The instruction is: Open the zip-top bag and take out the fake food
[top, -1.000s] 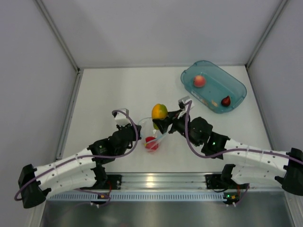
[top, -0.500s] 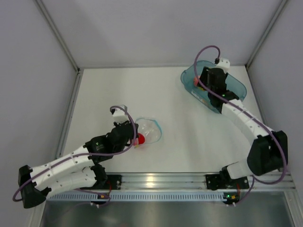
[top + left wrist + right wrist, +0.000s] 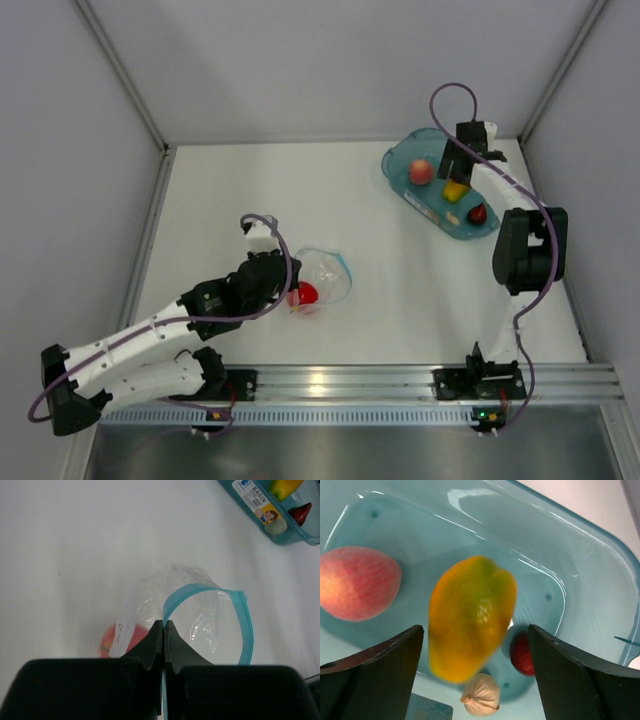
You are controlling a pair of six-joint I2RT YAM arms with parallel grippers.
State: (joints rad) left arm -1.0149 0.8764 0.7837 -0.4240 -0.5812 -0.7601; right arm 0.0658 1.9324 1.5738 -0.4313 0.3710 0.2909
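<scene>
Your right gripper (image 3: pixel 475 630) spread wide over the teal tub (image 3: pixel 580 570), mango (image 3: pixel 455 190) between its fingers (image 3: pixel 375 670) (peach (image 3: pixel 357 582), dark red piece (image 3: pixel 522 655) below), well away from the tub your left gripper (image 3: pixel 164 630) pinching the zip-top bag (image 3: pixel 200 610), 1 tomato (image 3: pixel 305 294) inside.

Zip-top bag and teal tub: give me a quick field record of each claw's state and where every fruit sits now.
left claw: shut on zip-top bag at its teal strip
bag mouth: open
inside bag: red tomato
right claw: open, above teal tub
in tub: peach, dark red piece, garlic bulb
mango: between the open fingers, not touched; resting or falling, cannot tell
</scene>
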